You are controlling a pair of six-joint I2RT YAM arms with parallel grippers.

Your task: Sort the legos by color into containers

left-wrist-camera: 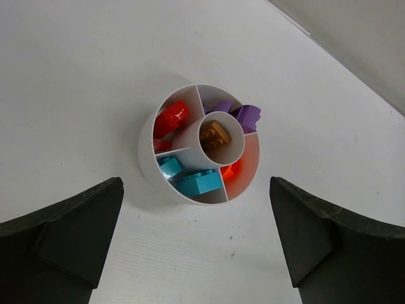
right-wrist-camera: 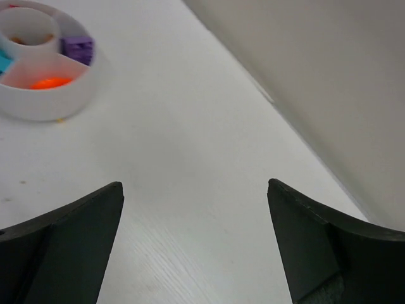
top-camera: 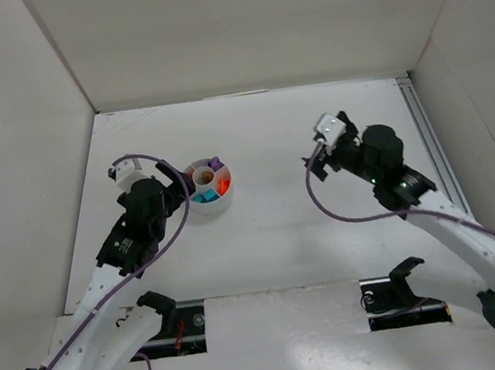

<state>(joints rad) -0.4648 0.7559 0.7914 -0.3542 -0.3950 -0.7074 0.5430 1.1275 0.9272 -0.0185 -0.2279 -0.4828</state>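
At the bottom of the top view, both arms rose from their bases at the near edge of the white table (top-camera: pixel 281 235). The left gripper (left-wrist-camera: pixel 196 190) was spread wide with nothing between its fingers, hanging just beside and above the round white divided dish (left-wrist-camera: pixel 145 155), left of centre in the top view. The right gripper (right-wrist-camera: pixel 195 185) was likewise spread wide and empty over bare table in the right half of that view, well apart from the dish.

All visible legos lay inside the dish. In the left wrist view, teal bricks (left-wrist-camera: pixel 196 182) sat in the lower wedge, an orange piece (left-wrist-camera: pixel 232 170) in the lower right wedge, a red brick (left-wrist-camera: pixel 172 118) in the upper left wedge, and purple bricks (left-wrist-camera: pixel 248 116) in the upper right wedge, one leaning on the rim. A brown brick (left-wrist-camera: pixel 214 134) rested in the central hub.

Beyond, pale enclosure walls (top-camera: pixel 238 33) filled the top of the frame.
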